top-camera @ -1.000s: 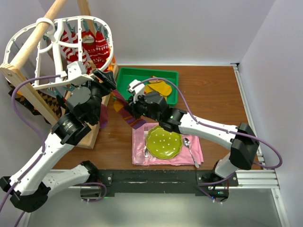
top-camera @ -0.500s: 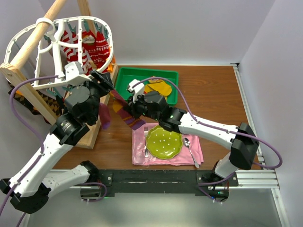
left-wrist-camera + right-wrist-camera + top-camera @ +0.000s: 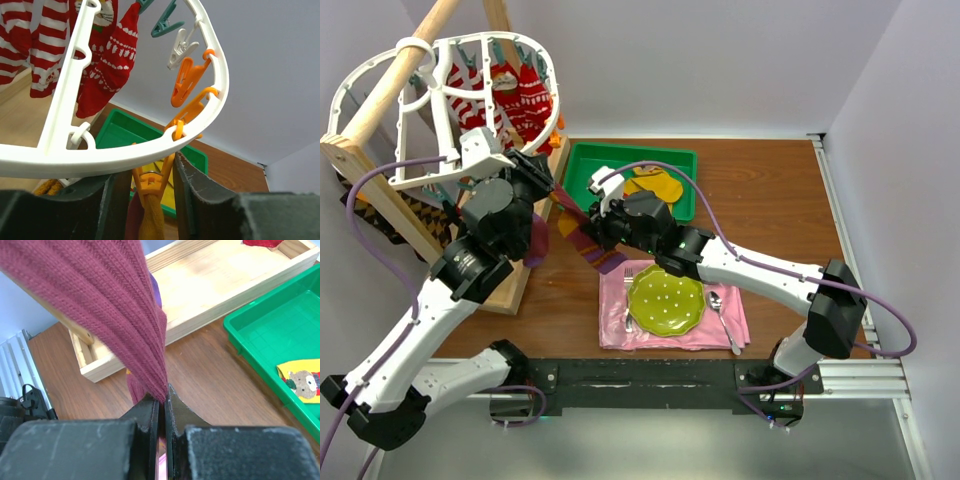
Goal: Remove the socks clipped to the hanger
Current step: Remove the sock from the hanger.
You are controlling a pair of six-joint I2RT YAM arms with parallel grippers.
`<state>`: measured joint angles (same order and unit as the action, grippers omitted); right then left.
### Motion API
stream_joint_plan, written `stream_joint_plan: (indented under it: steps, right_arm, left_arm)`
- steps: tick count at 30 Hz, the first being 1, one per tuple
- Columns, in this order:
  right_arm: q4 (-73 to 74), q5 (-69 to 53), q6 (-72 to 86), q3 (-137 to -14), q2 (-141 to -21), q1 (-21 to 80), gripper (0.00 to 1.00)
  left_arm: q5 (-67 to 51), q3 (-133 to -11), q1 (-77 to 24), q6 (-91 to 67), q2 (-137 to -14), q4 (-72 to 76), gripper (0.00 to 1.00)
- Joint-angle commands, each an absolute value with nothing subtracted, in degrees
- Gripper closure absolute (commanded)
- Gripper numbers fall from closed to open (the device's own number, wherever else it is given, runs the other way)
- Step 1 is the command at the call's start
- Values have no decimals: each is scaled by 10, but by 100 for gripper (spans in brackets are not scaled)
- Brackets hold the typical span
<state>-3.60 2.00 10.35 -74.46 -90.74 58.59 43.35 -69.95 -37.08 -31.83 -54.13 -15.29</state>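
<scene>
Maroon sock [image 3: 125, 315], pinched tight in our right tool [image 3: 162, 395], hangs from an orange clip [image 3: 152, 185] on the hanger [image 3: 125, 155] at ten o'clock. Our left tool [image 3: 150, 172] straddles that clip, though we cannot tell whether it is squeezing. Next, we judge, squeeze the clip and pull the sock free.

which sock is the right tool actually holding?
The maroon sock, pinched in the right tool and pulled taut toward the hanger. The red-and-white socks hang clipped, untouched; the yellow sock lies in the green tray.

White oval hanger [image 3: 64, 95] rim sits just above left gripper [image 3: 149, 172], which straddles its orange clip [image 3: 151, 184]. Maroon sock [image 3: 125, 315] hangs from that clip, stretched taut, middle pinched in right gripper [image 3: 162, 397]. Red-and-white socks [image 3: 30, 45] clipped beyond left gripper.
</scene>
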Motion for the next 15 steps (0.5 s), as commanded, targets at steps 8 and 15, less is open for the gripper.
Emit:
stream_joint_plan:
  steps: [8,15]
  right_arm:
    - [-30,32,101,-770,-913,589,100]
    - [-11,118,120,-730,-898,589,100]
  left_arm:
    - [423,-700,-361,-294,-542,-111,99]
    - [417,-701,-361,-290,-540,-109,100]
